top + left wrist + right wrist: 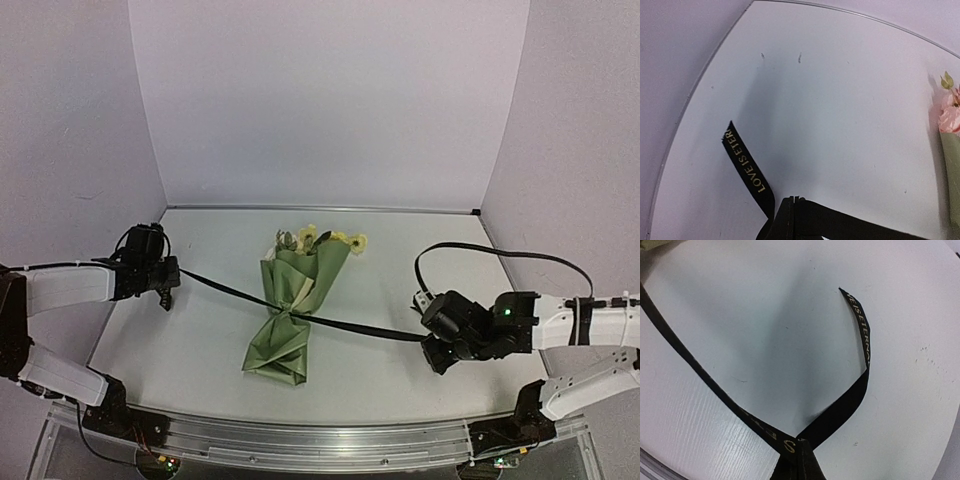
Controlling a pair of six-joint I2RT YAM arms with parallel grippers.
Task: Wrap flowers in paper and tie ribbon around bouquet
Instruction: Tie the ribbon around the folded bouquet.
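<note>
Left gripper and right gripper are each clamped on the ribbon near one end. You see it stretched between them, crossing the bouquet at its waist.

- Top external: high at the near edge, facing forward and down; whole table in view.
- Left wrist: low, close to the table; shares ribbon and bouquet edge with the top view.
- Right wrist: close, facing down; shares the ribbon.

End effectors seemingly clamped, far apart
</note>
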